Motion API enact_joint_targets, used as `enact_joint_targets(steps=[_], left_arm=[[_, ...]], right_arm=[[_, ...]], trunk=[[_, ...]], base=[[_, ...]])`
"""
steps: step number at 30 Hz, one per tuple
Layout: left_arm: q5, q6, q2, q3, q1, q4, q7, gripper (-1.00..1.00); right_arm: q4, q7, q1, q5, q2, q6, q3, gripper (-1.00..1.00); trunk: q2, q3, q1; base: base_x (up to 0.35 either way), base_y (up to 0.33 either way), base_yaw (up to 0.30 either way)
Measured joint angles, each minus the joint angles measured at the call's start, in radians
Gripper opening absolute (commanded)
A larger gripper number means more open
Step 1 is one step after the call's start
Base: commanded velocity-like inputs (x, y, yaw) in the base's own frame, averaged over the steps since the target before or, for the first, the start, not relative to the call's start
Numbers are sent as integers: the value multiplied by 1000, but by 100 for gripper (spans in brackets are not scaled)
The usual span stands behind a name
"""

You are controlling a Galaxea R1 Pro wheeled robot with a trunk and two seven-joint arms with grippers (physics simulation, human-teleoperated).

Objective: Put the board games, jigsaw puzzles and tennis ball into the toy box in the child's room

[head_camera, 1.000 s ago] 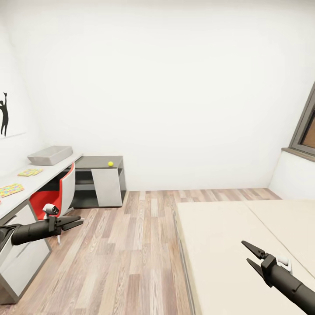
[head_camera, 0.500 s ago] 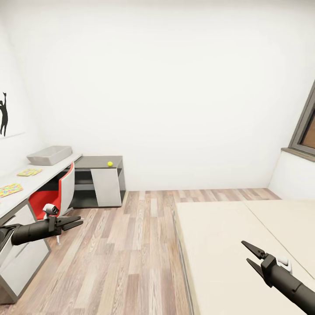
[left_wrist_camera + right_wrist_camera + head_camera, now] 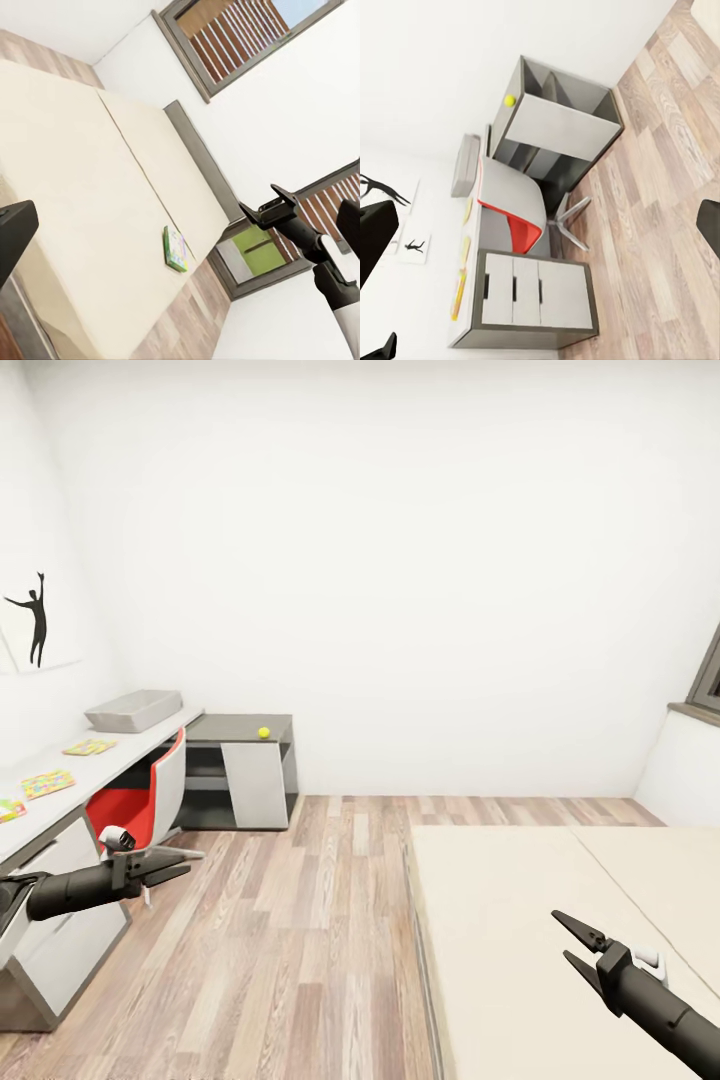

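grey toy box point(image 3: 133, 710) on table point(image 3: 150, 745)

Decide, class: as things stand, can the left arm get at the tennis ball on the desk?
Probably not yet. The tennis ball sits on the far dark corner of the table, and the red chair stands between it and the left gripper.

I counted one toy box point(image 3: 133, 710), one tennis ball point(image 3: 264, 732), two jigsaw puzzles point(image 3: 89, 746) point(image 3: 47, 783) and one board game point(image 3: 9, 809) on the table point(image 3: 150, 738); one chair point(image 3: 150, 795); a second board game point(image 3: 175, 248) on one bed point(image 3: 560, 920).
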Motion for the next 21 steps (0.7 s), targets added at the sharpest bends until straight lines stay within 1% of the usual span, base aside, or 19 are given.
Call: enact_joint_targets(steps=[21], left_arm=[[0,0,0,1,0,0,0,100]], right_arm=[[0,2,0,0,0,0,-1,100]], trunk=[[0,0,0]], base=[[0,-16,11]])
